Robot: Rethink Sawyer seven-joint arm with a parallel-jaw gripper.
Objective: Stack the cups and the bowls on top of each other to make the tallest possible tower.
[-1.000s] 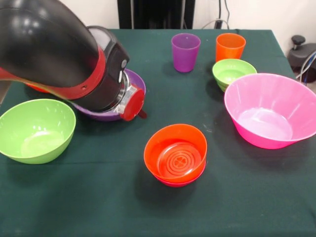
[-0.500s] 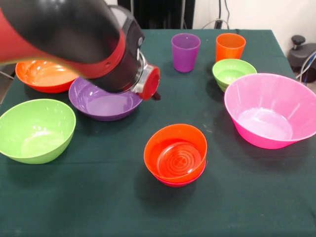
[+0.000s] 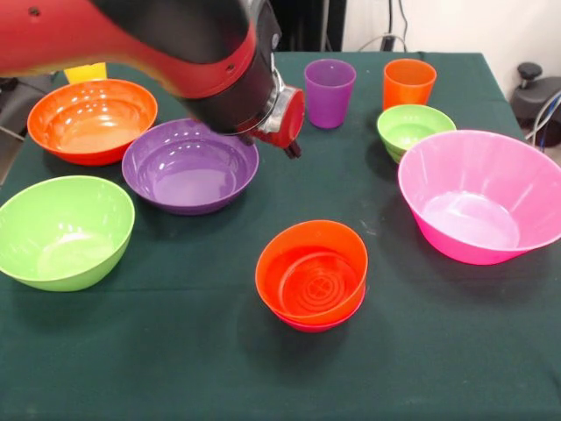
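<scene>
My arm (image 3: 166, 53) comes in from the top left, red and black, hanging over the far left of the worktop (image 3: 175, 368). The hand (image 3: 285, 132) shows only as a red-capped end just past the purple bowl's far right rim; can't tell if it's spread or pressed together.

Tower (image 3: 311, 276): near centre. Small orange bowl (image 3: 311, 267) nested in the small red-magenta bowl (image 3: 329, 323), of which only a thin rim shows at the bottom. Glossy, concentric rings visible in the orange bowl's floor. Upright.

Rest of the parts, all upright and empty as far as I see:
- large lime green bowl (image 3: 63, 230), near left
- purple bowl (image 3: 188, 167), just right and far of it
- large orange bowl (image 3: 90, 120), far left, close beside the purple one
- huge pink bowl (image 3: 482, 195), right side, translucent walls
- small green bowl (image 3: 414, 130), at the pink bowl's far left rim
- purple cup (image 3: 330, 92), far centre, translucent
- orange cup (image 3: 408, 83), far right, just behind the small green bowl
- a yellow thing (image 3: 86, 72) peeks out under my arm at far left; mostly hidden.
</scene>
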